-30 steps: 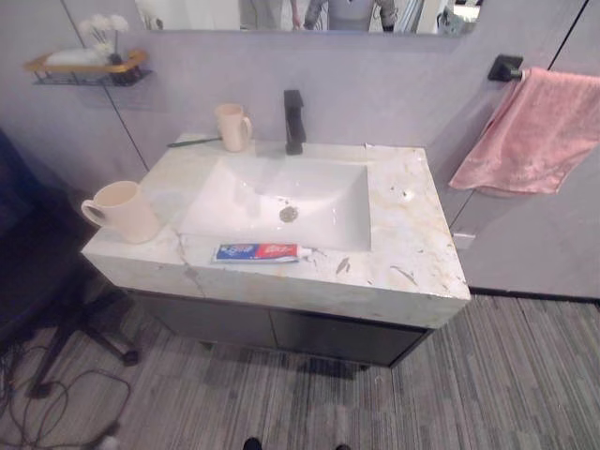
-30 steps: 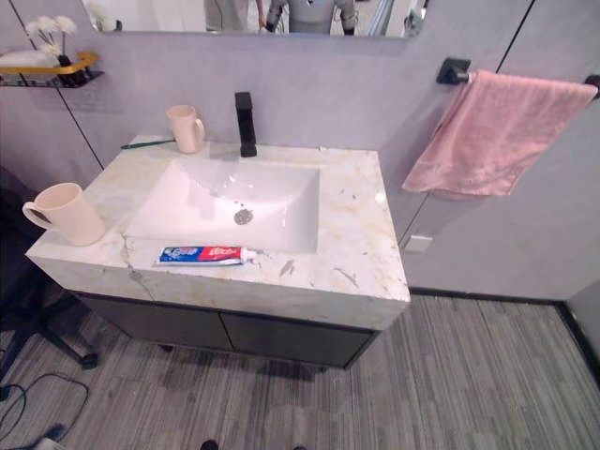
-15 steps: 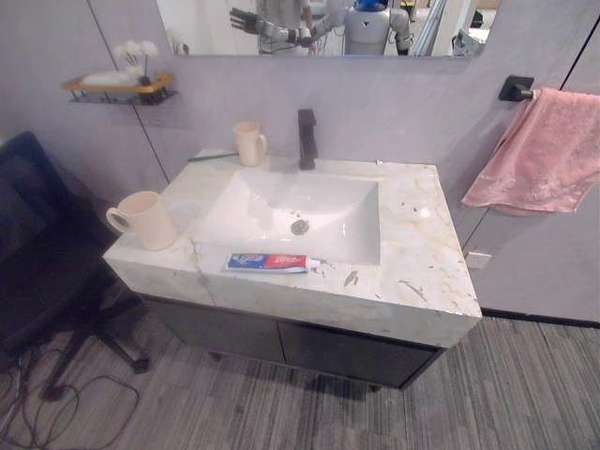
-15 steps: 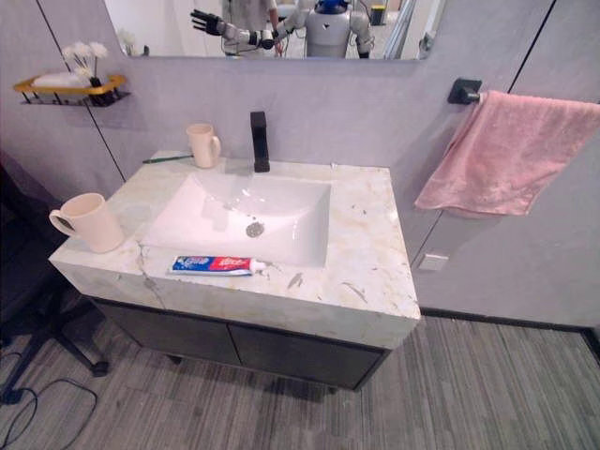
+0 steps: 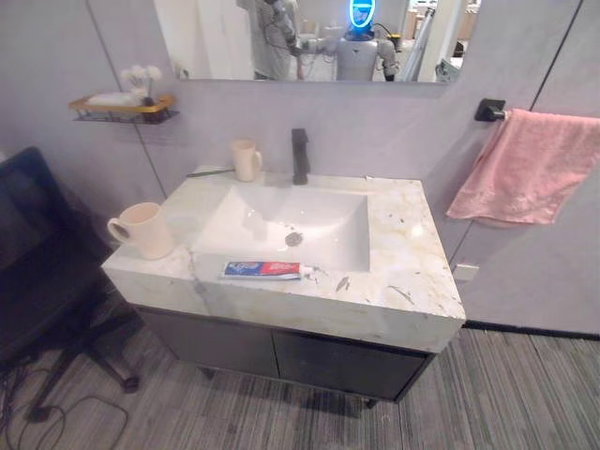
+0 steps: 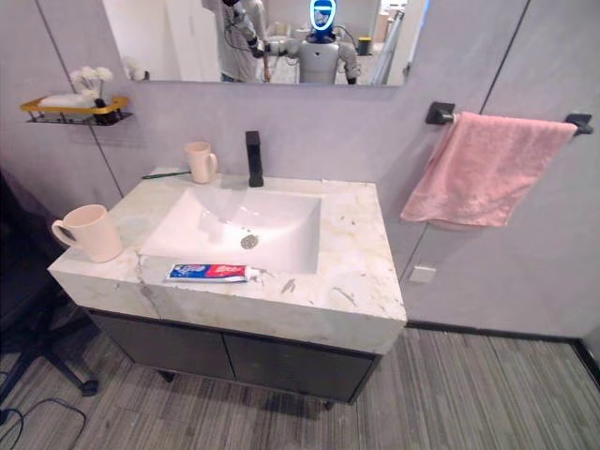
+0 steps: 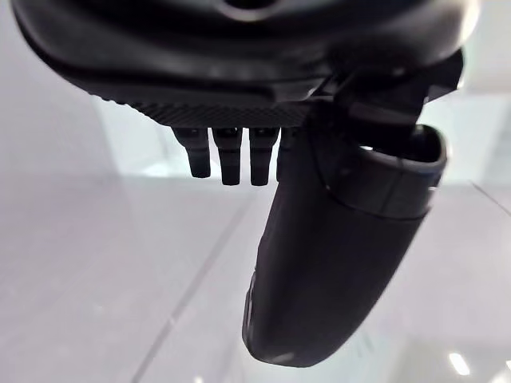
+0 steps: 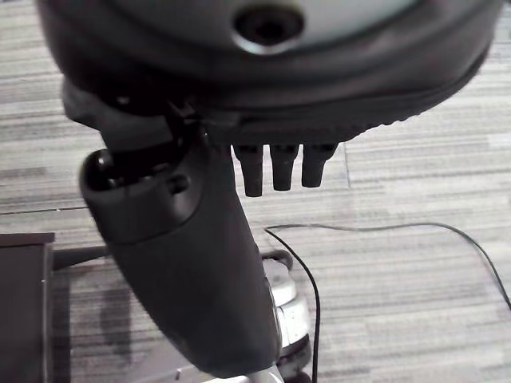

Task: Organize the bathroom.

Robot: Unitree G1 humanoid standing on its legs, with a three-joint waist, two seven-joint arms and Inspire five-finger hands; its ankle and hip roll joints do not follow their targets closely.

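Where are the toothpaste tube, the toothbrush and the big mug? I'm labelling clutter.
toothpaste tube (image 5: 265, 270), left eye view, middle of tube.
toothbrush (image 5: 210, 172), left eye view, its handle.
big mug (image 5: 147, 231), left eye view, its side wall.

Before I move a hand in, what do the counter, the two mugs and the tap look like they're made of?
Counter: looks like polished marble or a lookalike; pale with yellow-grey veins and a sheen.
Near mug and back mug: cream, smooth, thick-walled, probably ceramic, possibly plastic.
Tap: matte black, square-edged, likely coated metal.
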